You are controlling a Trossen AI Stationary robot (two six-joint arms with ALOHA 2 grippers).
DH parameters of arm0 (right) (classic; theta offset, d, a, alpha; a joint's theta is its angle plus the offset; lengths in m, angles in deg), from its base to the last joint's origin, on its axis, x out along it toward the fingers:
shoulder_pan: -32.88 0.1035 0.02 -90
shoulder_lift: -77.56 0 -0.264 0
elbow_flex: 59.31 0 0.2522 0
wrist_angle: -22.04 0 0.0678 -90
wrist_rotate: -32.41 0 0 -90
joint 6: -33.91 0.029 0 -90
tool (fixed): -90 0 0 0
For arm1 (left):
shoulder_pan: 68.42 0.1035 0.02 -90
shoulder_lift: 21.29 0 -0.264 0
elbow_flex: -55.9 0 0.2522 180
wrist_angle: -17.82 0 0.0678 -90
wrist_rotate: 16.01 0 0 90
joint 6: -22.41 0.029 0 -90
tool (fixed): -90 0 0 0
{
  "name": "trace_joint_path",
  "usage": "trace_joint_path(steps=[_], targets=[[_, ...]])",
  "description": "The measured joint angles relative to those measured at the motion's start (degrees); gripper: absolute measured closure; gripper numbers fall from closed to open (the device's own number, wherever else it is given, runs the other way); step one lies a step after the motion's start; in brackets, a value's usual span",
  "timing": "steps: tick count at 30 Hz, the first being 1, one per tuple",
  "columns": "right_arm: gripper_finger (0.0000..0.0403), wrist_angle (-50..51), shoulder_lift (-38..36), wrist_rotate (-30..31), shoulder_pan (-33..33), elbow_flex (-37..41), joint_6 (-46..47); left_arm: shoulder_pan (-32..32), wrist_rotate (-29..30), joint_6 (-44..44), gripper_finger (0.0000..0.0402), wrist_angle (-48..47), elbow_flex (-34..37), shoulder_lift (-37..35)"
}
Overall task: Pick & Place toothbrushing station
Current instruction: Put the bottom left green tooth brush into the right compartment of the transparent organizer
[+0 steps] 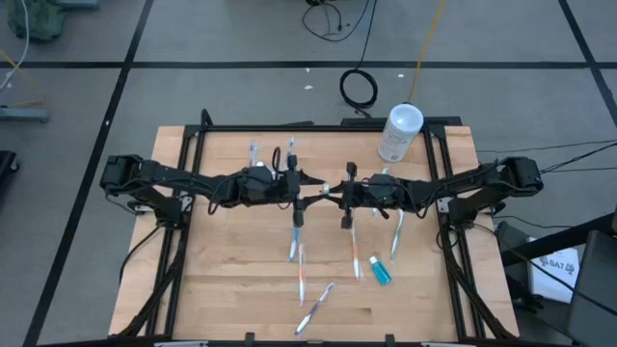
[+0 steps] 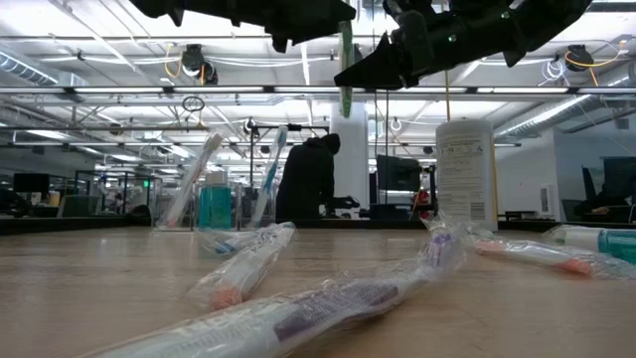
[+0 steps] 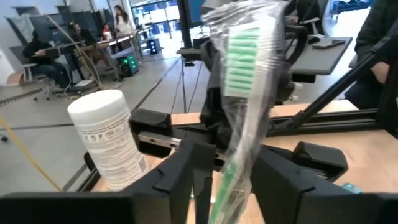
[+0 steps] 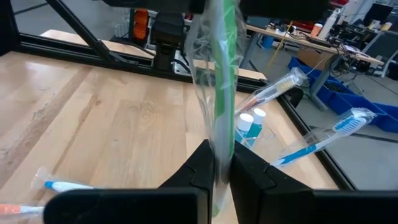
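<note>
The right gripper [image 4: 221, 165] is held above the middle of the table, and its fingers are pressed together on a green toothbrush in a clear wrapper [image 4: 221, 93]. The left gripper [image 3: 233, 168] is met there from the opposite side. Its fingers [image 3: 189, 171] are spread apart on either side of the same wrapped brush, and a gap is seen between them and the wrapper, so nothing is clamped by it. In the low view the brush [image 2: 345, 70] is seen hanging upright, well clear of the tabletop.

The clear plastic cup [image 2: 214, 209] is stood upright on the table's far side, just beyond the left arm and apart from both grippers. Two teal tubes and two toothbrushes are held in it, and the brushes are leaned outward over its rim. From the right wrist the cup [image 4: 249, 130] is seen past the held brush, near the table's dark frame.

The white canister [image 1: 400, 132] is stood at the far edge on the right arm's side, well apart from the cup. Several wrapped toothbrushes [image 1: 301, 260] are scattered flat on the near half of the wooden table [image 1: 222, 280], below the grippers, and a teal tube [image 1: 381, 270] is laid among them. A person in dark clothing [image 2: 308, 179] is seen in the room behind.
</note>
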Motion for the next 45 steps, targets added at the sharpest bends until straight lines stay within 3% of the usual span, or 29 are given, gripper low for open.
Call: trace_joint_path(steps=[12,18,23,30,33,39,45], targets=[[0.0367,0.1,0.0,0.0,-0.3,0.0,0.6,0.0,-0.2,1.7,0.0389,-0.4,0.0,0.0],[0.0328,0.0,0.1,1.1,-0.3,0.0,1.8,-0.1,0.1,1.2,0.0379,-1.2,0.0,0.0],[0.0288,1.4,0.1,7.7,-0.3,0.1,3.4,-0.9,7.9,0.9,0.0394,-3.5,0.0,0.0],[0.0243,0.9,0.1,8.1,-0.3,0.1,8.8,-1.2,16.7,-0.5,0.0393,-5.4,0.0,-4.4],[0.0232,0.9,0.1,8.1,-0.3,0.1,10.6,-1.2,20.4,-1.2,0.0395,-9.1,0.0,-7.7],[0.0225,2.3,0.1,7.9,-0.3,0.1,10.8,-0.6,35.0,-5.9,0.0396,-18.7,1.7,-12.0],[0.0229,2.2,0.1,7.9,-0.3,0.1,10.9,2.2,34.6,-9.0,0.0396,-9.4,9.9,-11.9]])
